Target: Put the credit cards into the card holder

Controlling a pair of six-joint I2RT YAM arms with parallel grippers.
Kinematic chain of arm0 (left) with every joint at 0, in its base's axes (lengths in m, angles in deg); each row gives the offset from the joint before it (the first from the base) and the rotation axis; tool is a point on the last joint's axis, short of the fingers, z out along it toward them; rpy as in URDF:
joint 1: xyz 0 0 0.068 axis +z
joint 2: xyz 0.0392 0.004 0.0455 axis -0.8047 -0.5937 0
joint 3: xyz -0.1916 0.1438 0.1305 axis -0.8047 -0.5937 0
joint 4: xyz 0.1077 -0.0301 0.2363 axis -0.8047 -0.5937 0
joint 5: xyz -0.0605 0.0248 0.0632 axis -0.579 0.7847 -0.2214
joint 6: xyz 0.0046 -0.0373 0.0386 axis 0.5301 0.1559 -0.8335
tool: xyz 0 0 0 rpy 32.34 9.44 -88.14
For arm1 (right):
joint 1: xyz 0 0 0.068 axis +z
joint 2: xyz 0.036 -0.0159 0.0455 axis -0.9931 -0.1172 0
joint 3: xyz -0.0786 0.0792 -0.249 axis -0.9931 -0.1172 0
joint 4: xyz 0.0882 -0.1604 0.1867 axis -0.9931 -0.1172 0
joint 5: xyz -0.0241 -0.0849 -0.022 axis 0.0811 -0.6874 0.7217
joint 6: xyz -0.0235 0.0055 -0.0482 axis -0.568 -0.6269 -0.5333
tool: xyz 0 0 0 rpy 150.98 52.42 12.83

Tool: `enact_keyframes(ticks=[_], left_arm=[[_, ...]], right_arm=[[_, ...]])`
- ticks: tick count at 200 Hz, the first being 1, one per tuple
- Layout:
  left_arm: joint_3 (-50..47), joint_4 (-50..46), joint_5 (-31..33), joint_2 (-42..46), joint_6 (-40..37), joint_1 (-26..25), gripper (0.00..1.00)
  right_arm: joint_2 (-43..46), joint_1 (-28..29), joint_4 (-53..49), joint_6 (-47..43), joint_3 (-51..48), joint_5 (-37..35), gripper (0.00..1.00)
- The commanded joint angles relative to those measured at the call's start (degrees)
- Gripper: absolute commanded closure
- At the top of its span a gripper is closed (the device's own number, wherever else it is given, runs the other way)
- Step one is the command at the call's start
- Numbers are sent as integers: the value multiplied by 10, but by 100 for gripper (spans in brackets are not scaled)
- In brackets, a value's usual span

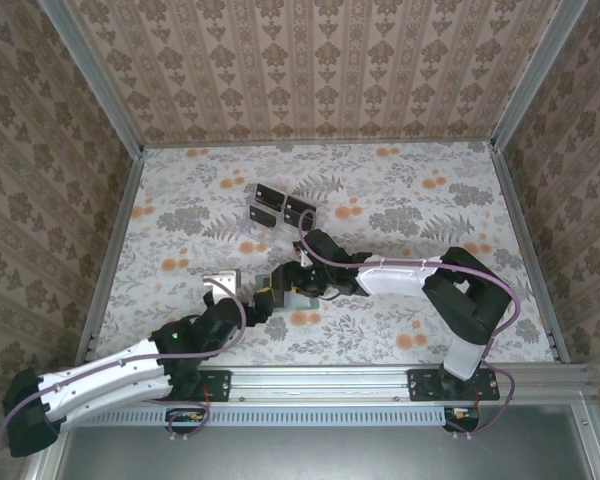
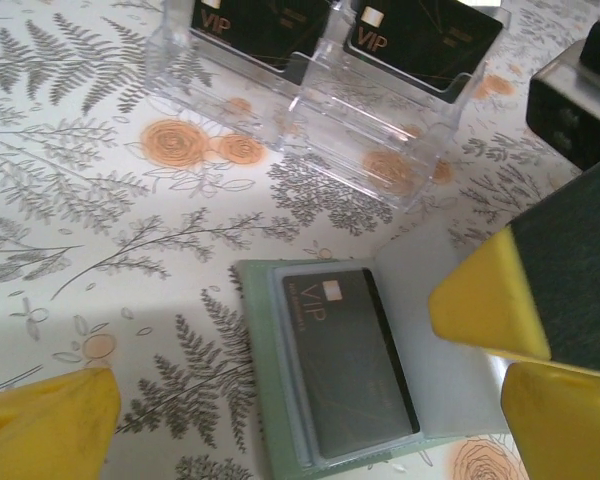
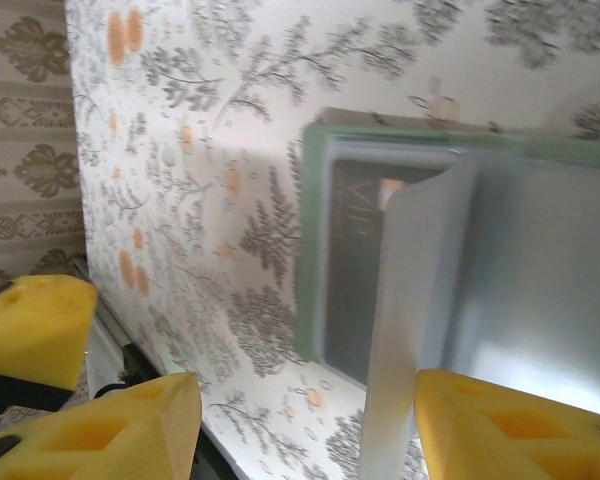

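Note:
The grey-green card holder (image 2: 265, 400) lies open on the floral table, with one black credit card (image 2: 350, 370) tucked in its clear pocket. Its pale flap (image 2: 435, 340) stands raised. My left gripper (image 2: 300, 425) is open wide just above the holder and holds nothing. My right gripper (image 3: 300, 420) is open, with the flap's edge (image 3: 420, 300) leaning next to its right finger (image 3: 510, 430). In the top view both grippers, left (image 1: 265, 303) and right (image 1: 302, 278), meet over the holder (image 1: 298, 297). Several more black cards (image 2: 250, 30) (image 2: 425, 40) stand in the clear rack (image 2: 370, 130).
The clear rack (image 1: 280, 212) with its several cards stands behind the holder, mid-table. Aluminium rails (image 1: 110, 250) and patterned walls close in the table on three sides. The right arm (image 1: 400, 275) stretches across from the right.

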Motion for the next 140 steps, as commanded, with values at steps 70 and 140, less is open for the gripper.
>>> enact_keyframes(ticks=[70,140], left_arm=[[-28,-136,47,124,72,7,0],[-24,-151,23,120,85,41,0]], right_arm=[[-104,19,-78,-35,119,-1,41],[-3,-9,-175,-164,191,8,40]])
